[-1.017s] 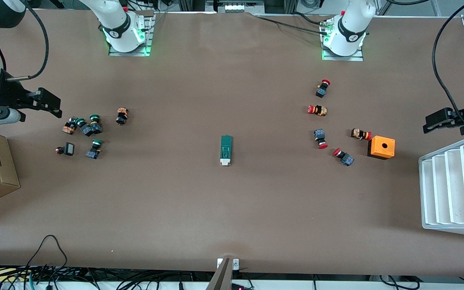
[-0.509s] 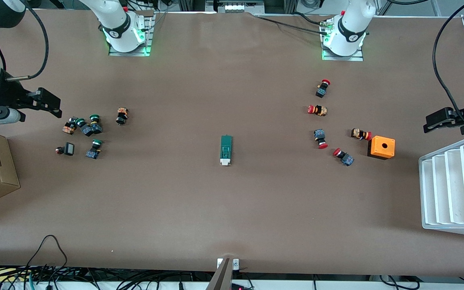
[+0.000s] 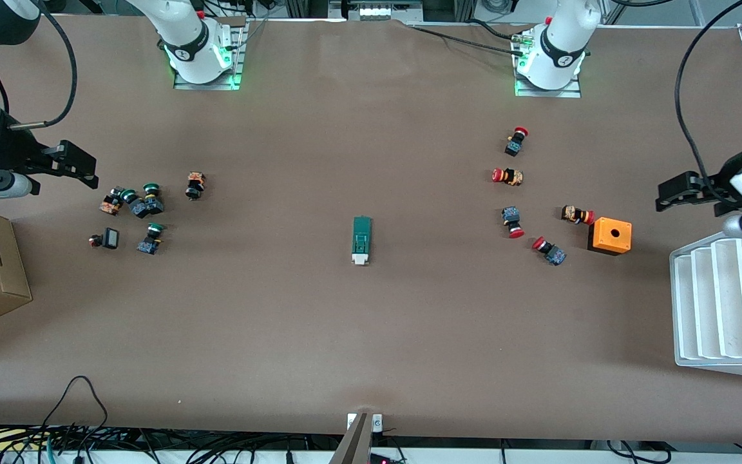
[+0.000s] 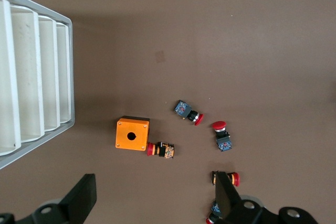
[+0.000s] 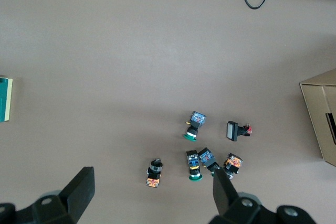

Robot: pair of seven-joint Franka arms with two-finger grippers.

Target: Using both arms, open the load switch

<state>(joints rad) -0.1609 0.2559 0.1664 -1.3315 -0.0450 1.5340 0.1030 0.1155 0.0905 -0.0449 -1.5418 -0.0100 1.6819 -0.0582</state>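
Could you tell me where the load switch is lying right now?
In the front view, the load switch lies mid-table, between the green-capped buttons and red-capped buttons, untouched by either arm.

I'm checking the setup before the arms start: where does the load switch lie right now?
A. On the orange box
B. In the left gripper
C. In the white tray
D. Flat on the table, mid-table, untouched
D: the load switch lies alone on the table, with both grippers off at the table's ends.

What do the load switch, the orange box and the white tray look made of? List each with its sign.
Load switch: likely matte dark-green plastic, white end piece.
Orange box: probably moulded plastic; uniform colour, corner screws.
White tray: ribbed, smooth white, maybe plastic or painted metal; unclear.
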